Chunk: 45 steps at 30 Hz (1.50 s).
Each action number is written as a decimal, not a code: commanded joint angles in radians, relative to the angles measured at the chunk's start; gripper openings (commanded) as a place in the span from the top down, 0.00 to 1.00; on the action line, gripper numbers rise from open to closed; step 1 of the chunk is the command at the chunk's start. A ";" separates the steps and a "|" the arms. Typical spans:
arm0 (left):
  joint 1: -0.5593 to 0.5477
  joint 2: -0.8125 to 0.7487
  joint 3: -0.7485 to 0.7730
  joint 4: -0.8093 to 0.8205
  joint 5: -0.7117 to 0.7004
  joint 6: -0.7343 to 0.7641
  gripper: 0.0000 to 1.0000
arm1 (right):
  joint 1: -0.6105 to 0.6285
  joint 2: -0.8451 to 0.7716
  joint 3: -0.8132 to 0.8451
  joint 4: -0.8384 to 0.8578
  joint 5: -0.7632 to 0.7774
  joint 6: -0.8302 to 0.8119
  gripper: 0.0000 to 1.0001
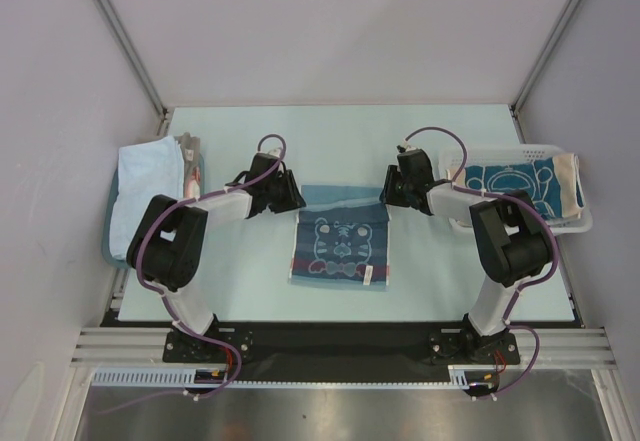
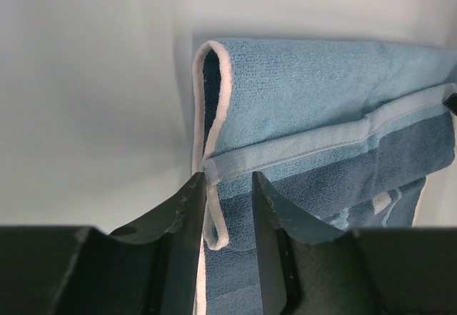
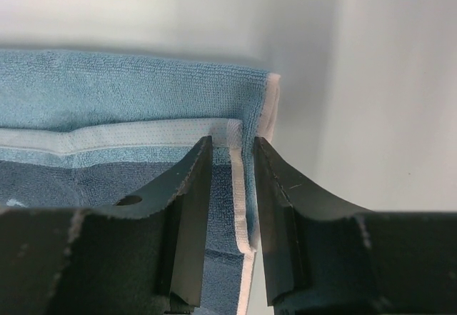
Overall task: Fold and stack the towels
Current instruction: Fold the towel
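Observation:
A dark teal towel [image 1: 340,246] with a white line drawing lies at the table's middle, its far strip turned over to show the lighter back. My left gripper [image 1: 295,199] is at its far left corner and my right gripper [image 1: 385,196] at its far right corner. In the left wrist view the towel [image 2: 321,93] rises beyond the gripper [image 2: 227,179], whose jaws are part open around its white-hemmed corner. The right wrist view shows the towel [image 3: 107,86] with its hemmed corner between that gripper's part-open jaws.
A white mesh basket [image 1: 520,149] at the right holds another teal towel [image 1: 515,183] with a tan end. At the left, a teal tray [image 1: 108,251] carries a light blue towel [image 1: 145,186]. Grey walls close in both sides.

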 commanded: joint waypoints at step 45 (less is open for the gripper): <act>-0.017 -0.157 0.041 -0.099 -0.021 0.089 0.93 | 0.032 -0.167 -0.012 -0.064 0.000 -0.008 0.95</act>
